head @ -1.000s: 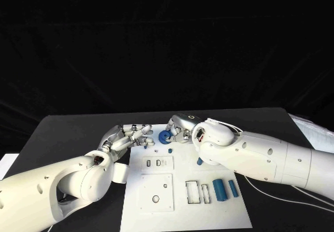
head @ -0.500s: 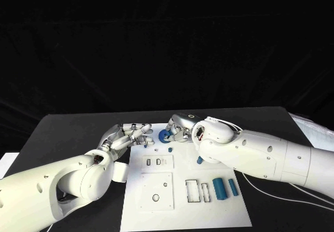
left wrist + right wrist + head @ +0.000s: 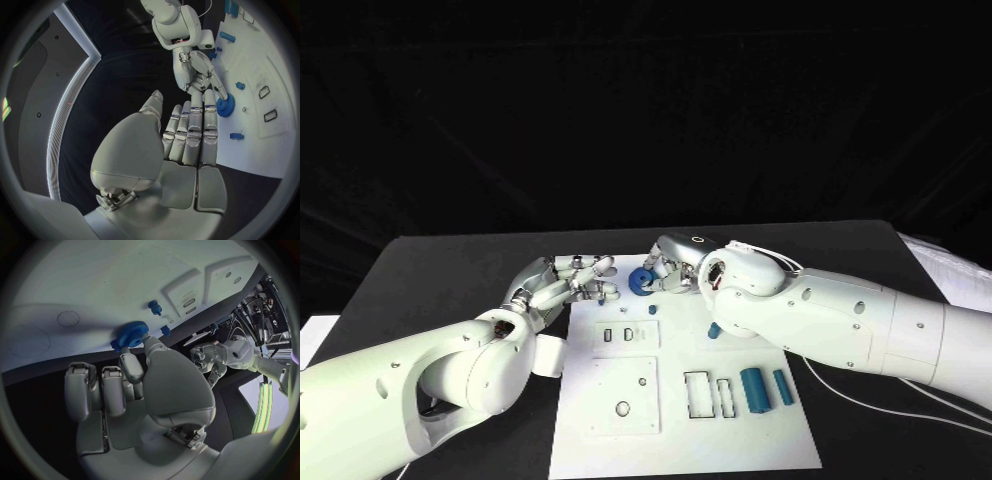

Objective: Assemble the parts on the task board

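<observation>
The black tabletop (image 3: pixel 444 270) is stretching across the lower half of the head view, and a dark curtain (image 3: pixel 646 110) is hanging behind it, covering the whole upper half. At the far right edge, something pale and white (image 3: pixel 956 280) is lying on the tabletop; it is too cut off to identify.

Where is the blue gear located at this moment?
In the head view the blue gear is at the far edge of the task board, between the two hands, with the right hand touching it.
</observation>
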